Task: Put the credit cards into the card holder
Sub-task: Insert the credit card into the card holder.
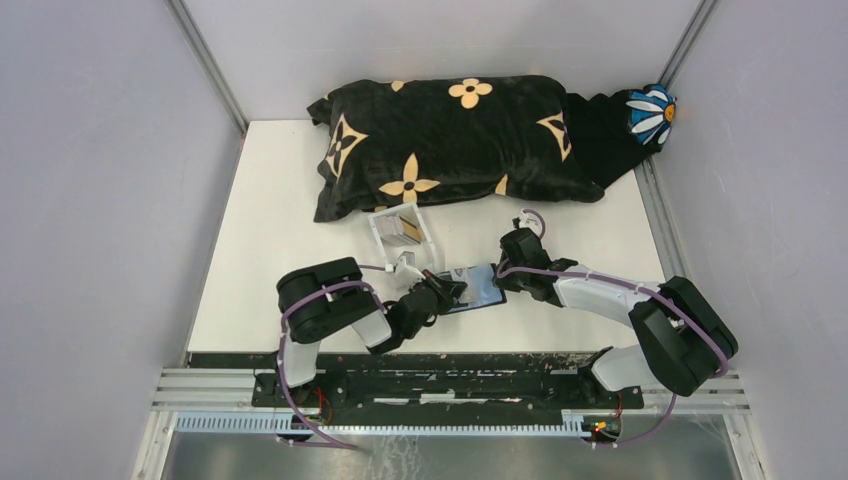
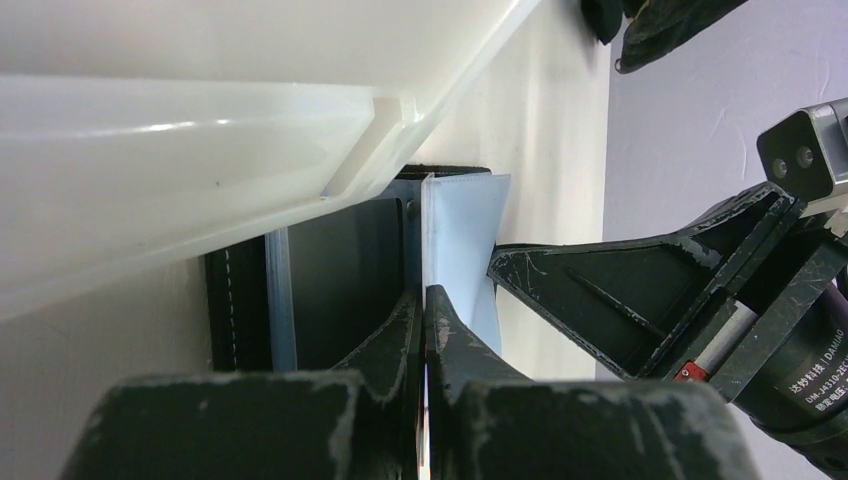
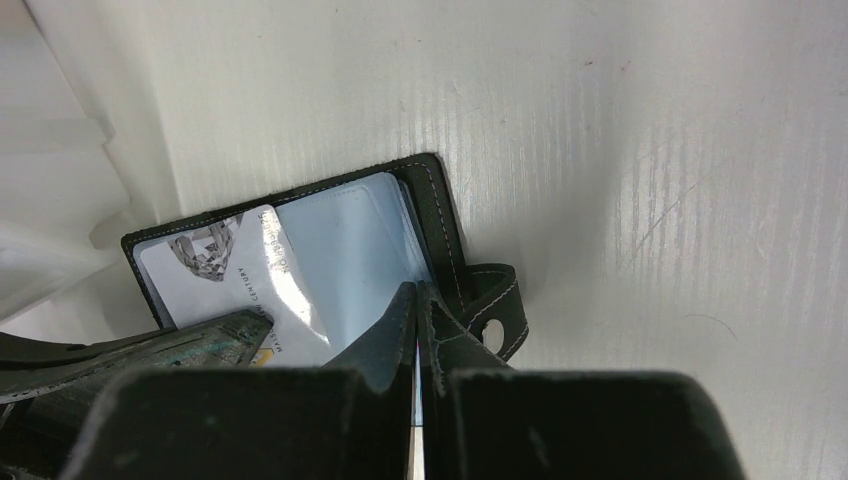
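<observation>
The black card holder (image 1: 480, 290) lies open on the table between both grippers. In the right wrist view its stitched black rim (image 3: 440, 215) frames light-blue leaves (image 3: 350, 250) and a silver-grey card (image 3: 220, 265) with a diamond print, lying askew on it. My left gripper (image 2: 423, 292) is shut on a thin card (image 2: 424, 230) seen edge-on, over the holder (image 2: 235, 300); one of its fingers (image 3: 190, 338) rests on the silver card. My right gripper (image 3: 415, 290) is shut on a thin light-blue leaf at the holder's edge, beside the strap (image 3: 495, 300).
A white plastic box (image 1: 400, 235) stands just behind the left gripper and fills the top of the left wrist view (image 2: 200, 150). A black flowered pillow (image 1: 450, 145) lies along the back. Grey walls close the sides.
</observation>
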`<state>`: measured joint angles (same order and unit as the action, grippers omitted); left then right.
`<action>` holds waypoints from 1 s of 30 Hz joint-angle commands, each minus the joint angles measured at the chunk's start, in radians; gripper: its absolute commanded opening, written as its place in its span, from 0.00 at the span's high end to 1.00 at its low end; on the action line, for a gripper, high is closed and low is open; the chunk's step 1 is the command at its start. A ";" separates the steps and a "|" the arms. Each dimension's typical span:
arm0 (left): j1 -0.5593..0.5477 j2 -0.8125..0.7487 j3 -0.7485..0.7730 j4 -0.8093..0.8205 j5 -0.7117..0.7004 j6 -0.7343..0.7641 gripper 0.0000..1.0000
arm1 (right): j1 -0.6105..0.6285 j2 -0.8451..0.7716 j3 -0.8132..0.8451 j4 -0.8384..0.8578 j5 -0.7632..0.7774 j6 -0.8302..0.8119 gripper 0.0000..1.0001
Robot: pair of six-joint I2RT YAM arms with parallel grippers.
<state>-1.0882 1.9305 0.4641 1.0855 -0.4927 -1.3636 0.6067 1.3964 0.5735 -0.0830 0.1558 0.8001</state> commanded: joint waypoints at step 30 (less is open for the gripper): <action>-0.094 0.107 -0.056 0.023 -0.207 -0.163 0.97 | 0.001 0.054 -0.076 -0.174 0.048 0.051 0.78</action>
<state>-1.1763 1.9900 0.4408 1.1584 -0.6334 -1.5475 0.6067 1.4002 0.5671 -0.0666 0.1604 0.8619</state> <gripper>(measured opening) 0.043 0.192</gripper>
